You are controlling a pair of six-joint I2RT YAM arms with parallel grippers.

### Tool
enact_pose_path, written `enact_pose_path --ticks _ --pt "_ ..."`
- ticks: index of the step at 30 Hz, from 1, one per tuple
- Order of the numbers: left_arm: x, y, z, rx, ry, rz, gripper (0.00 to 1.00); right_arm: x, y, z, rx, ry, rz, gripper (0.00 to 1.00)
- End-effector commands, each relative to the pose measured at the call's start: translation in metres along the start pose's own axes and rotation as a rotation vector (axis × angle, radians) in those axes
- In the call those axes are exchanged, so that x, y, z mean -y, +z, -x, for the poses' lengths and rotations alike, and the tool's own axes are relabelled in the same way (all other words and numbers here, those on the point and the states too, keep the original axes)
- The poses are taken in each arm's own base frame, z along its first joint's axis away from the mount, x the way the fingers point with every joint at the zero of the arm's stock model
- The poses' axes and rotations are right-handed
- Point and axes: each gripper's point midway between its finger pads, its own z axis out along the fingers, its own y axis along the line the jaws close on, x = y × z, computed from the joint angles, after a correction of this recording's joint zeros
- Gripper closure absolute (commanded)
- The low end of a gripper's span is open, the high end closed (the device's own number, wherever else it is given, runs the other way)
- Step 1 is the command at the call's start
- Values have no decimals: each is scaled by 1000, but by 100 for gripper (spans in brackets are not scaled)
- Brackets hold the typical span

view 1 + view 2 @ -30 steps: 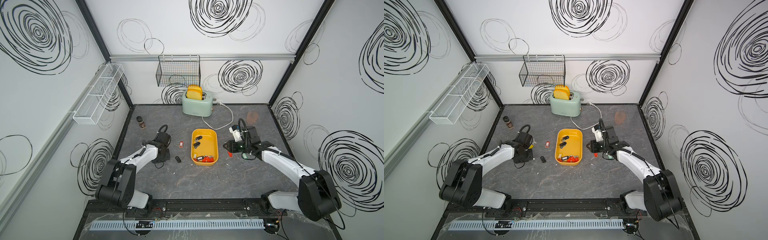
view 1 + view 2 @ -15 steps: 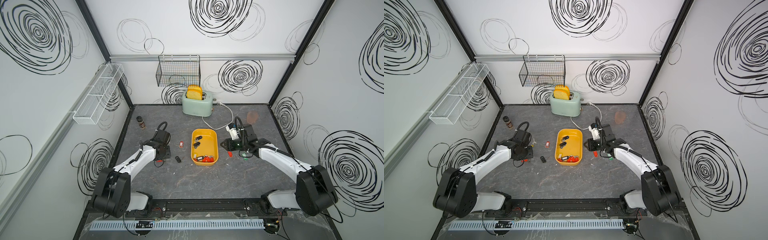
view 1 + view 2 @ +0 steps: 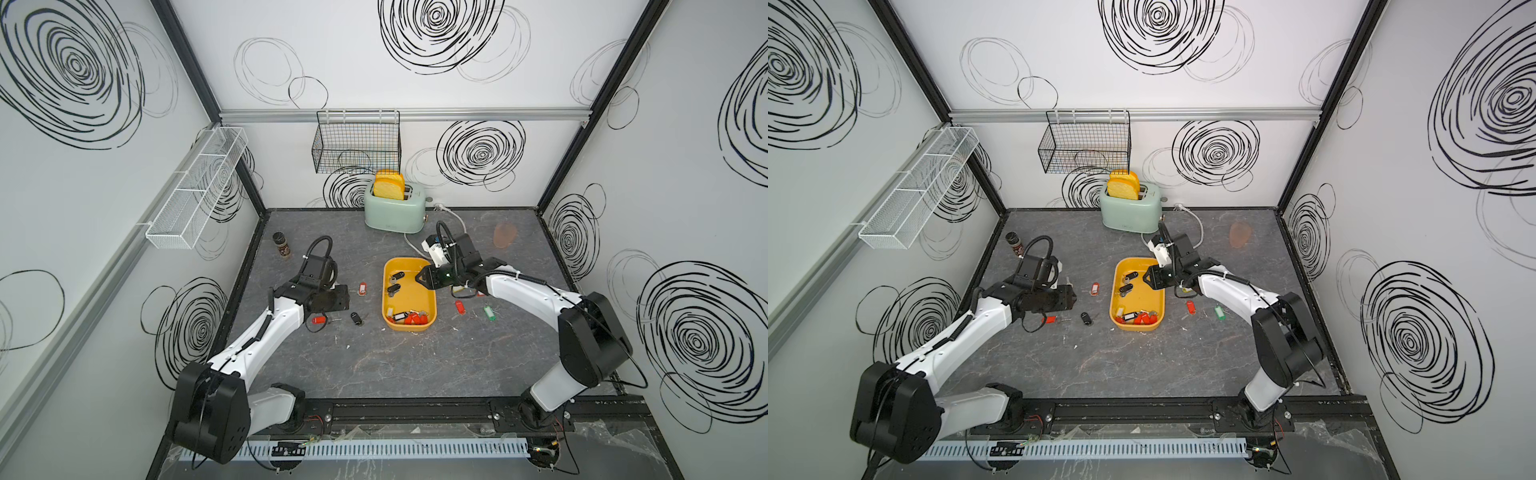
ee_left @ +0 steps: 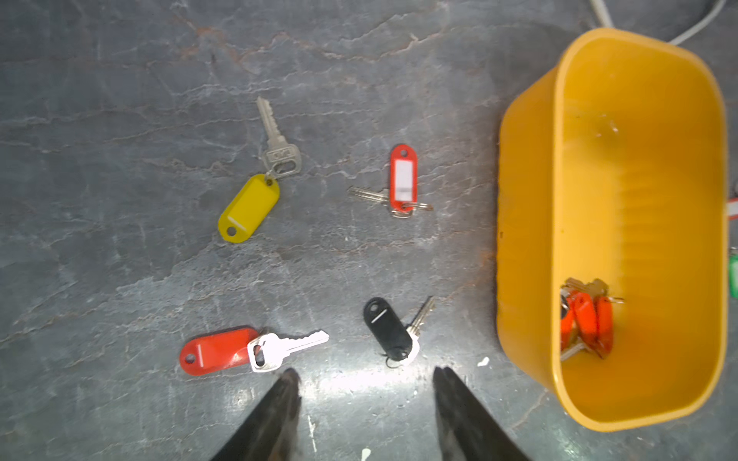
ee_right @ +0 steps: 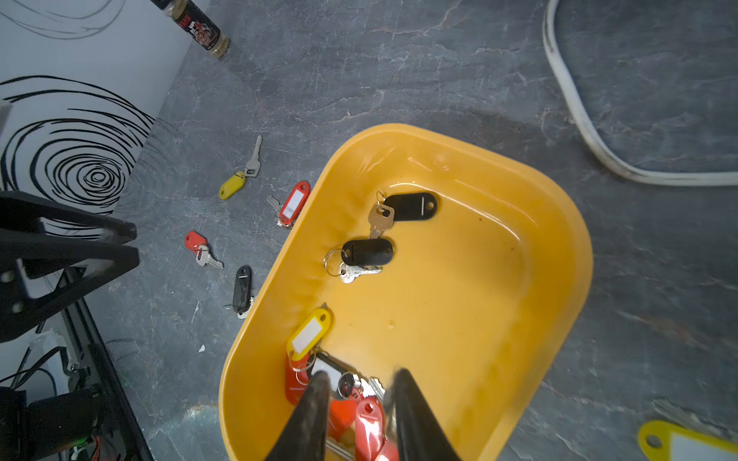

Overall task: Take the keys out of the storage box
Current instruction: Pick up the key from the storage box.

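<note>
1. The left gripper [image 4: 365,375] hangs released and empty over the grey tabletop [image 4: 120,119], where four tagged keys [image 4: 249,207] lie beside the yellow storage box [image 3: 417,297].
2. The right gripper [image 5: 361,379] hovers above the box, jaws slightly parted, grasping nothing.
3. More keys lie inside: two black-tagged, and others clustered at the robot's end.
</note>
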Motion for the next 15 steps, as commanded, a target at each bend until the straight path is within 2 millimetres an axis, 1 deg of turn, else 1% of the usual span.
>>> enact_pose_path --ticks 1,4,9,15 --pt "25 -5 1 21 56 -136 42 -4 13 16 23 -31 0 69" --pt "31 -8 -2 22 72 -179 41 -4 28 20 16 -37 1 69" --pt "36 -9 -6 20 77 -213 40 -1 53 26 16 -50 3 69" --pt "38 -11 -3 18 84 -212 40 0 80 35 10 -82 10 70"
